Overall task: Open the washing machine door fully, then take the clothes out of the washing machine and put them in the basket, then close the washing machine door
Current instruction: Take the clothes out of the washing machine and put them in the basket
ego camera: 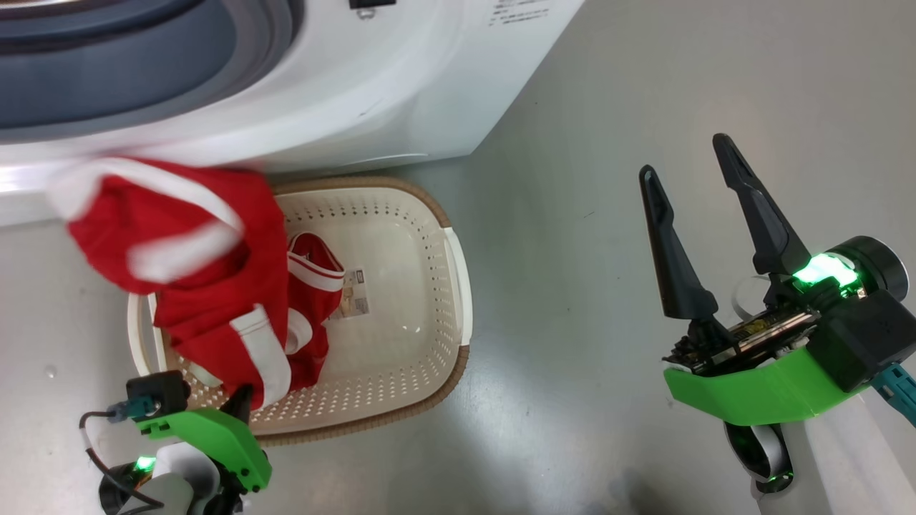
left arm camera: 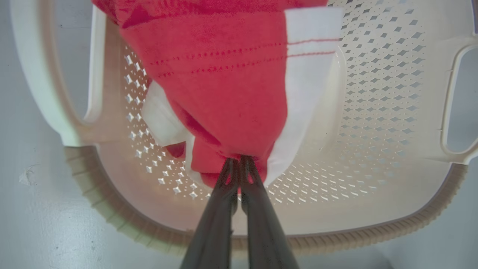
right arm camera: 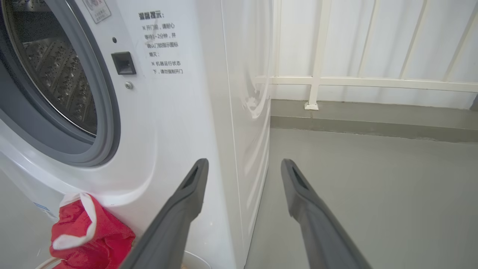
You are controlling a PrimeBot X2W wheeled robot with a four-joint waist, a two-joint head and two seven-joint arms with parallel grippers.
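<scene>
- Here, our left jaws, at the lower left of the head view, are clenched on the clothes [ego camera: 207, 265], which run up-frame from them over the left half of the basket [ego camera: 458, 286].
- Our right jaws stand released at the frame's right, well apart from it.
- We judge only letting go remains.

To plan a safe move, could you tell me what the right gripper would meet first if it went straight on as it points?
Most likely the washing machine, its white side wall behind the front corner; depth is unclear, so the right gripper might slip past it.
</scene>
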